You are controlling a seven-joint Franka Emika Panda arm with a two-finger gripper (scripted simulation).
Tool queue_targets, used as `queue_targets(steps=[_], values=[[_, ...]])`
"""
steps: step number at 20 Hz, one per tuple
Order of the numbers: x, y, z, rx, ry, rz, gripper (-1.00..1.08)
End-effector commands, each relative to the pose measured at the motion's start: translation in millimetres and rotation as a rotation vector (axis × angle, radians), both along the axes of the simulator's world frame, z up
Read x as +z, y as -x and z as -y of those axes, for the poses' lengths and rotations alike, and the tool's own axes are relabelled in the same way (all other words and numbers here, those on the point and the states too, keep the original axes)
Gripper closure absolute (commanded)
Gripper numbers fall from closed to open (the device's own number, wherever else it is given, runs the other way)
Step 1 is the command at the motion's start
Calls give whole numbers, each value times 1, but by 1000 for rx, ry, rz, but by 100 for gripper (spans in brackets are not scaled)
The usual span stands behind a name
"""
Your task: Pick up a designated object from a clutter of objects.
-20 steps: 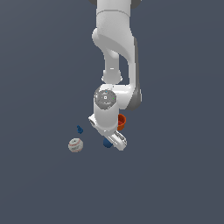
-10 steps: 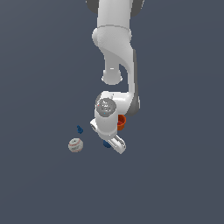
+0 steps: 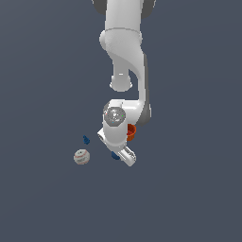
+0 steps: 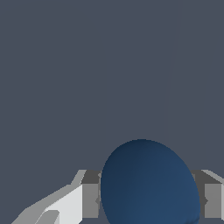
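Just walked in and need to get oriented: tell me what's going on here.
A single simulated Panda arm is working over a small scatter of items on a dark surface. Its gripper is down at the dark-blue ball, which sits between the two fingers in the wrist view; whether they are clamped on it cannot be told. In the exterior view, a white baseball and a tiny blue piece lie apart to the exterior view's left, and an orange-red cup peeks out behind the hand.

No text, label or number can be read anywhere.
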State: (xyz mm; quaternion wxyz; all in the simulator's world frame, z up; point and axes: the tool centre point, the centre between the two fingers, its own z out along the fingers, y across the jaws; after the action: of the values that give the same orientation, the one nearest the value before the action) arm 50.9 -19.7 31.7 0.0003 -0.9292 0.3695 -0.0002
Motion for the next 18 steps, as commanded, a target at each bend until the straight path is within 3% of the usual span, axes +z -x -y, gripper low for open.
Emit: queue_targets(steps=[1, 10, 18], values=[[-1, 0, 1, -1, 0, -1, 108], [14, 5, 4, 0, 0, 0, 108], [57, 20, 15, -1, -1, 0, 108]])
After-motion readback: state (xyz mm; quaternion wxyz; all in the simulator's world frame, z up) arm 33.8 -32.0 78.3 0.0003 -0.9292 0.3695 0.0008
